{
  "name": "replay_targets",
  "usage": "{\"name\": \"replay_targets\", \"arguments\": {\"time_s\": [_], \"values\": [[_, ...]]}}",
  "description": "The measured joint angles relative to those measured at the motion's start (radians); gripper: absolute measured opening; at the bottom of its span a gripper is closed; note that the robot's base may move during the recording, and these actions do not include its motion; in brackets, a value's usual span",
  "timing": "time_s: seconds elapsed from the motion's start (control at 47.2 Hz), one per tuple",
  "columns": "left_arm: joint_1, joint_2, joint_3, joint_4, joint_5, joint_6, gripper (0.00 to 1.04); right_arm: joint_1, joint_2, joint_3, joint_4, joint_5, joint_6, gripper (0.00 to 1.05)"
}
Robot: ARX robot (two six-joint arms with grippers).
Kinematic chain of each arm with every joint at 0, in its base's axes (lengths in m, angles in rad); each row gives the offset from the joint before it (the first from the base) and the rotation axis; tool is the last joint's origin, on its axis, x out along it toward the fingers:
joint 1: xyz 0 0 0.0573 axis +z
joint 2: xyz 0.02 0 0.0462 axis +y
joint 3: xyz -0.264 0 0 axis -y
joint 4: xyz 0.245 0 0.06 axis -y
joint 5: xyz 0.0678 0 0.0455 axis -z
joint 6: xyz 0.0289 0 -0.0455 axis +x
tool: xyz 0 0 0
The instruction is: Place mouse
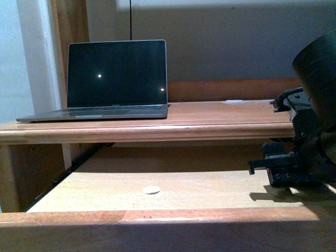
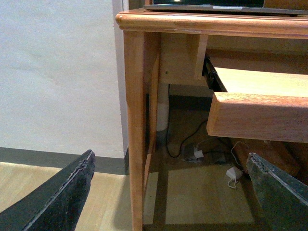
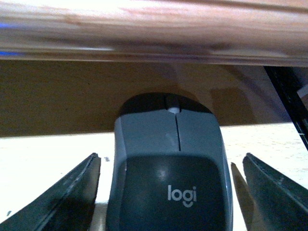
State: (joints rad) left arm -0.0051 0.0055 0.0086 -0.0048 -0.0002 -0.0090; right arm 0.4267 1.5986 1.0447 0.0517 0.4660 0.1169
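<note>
The mouse (image 3: 169, 168) is dark grey with a white "logi" mark and a light scroll wheel. It is held just above the pale pull-out tray (image 3: 38, 154), between my right gripper's two fingers (image 3: 72, 197). In the front view the right gripper (image 1: 286, 170) sits low over the tray (image 1: 173, 184) at the right, and the mouse is hidden behind it. My left gripper (image 2: 168, 192) is open and empty, down beside the desk's left leg (image 2: 134, 120), above the floor.
An open laptop (image 1: 113, 79) with a dark screen stands on the desk top (image 1: 220, 118) at the left. A small white disc (image 1: 151, 190) lies on the tray. The desk's front edge (image 3: 154, 29) hangs over the mouse. Cables and a white adapter (image 2: 234, 174) lie on the floor.
</note>
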Motion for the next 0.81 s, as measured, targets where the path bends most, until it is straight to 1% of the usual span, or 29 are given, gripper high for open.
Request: {"name": "replay_targets", "arguments": {"time_s": [0.191, 0.254, 0.318, 0.445, 0.594, 0.657, 0.742, 0.806], "values": [[0.000, 0.000, 0.000, 0.000, 0.000, 0.000, 0.97, -0.013, -0.125, -0.092, -0.005, -0.081, 0.004, 0.55], [0.000, 0.000, 0.000, 0.000, 0.000, 0.000, 0.97, -0.019, -0.204, -0.132, -0.047, -0.131, 0.026, 0.55], [0.000, 0.000, 0.000, 0.000, 0.000, 0.000, 0.97, -0.021, -0.273, -0.166, -0.084, -0.156, 0.037, 0.55], [0.000, 0.000, 0.000, 0.000, 0.000, 0.000, 0.97, -0.018, -0.371, -0.189, -0.126, -0.167, 0.055, 0.55], [0.000, 0.000, 0.000, 0.000, 0.000, 0.000, 0.97, 0.017, -0.367, -0.117, -0.115, -0.131, 0.066, 0.55], [0.000, 0.000, 0.000, 0.000, 0.000, 0.000, 0.97, 0.050, -0.307, -0.023, -0.088, -0.098, 0.093, 0.55], [0.000, 0.000, 0.000, 0.000, 0.000, 0.000, 0.97, 0.082, -0.232, 0.080, -0.085, -0.087, 0.114, 0.55], [0.000, 0.000, 0.000, 0.000, 0.000, 0.000, 0.97, 0.111, -0.154, 0.171, -0.086, -0.059, 0.121, 0.55]]}}
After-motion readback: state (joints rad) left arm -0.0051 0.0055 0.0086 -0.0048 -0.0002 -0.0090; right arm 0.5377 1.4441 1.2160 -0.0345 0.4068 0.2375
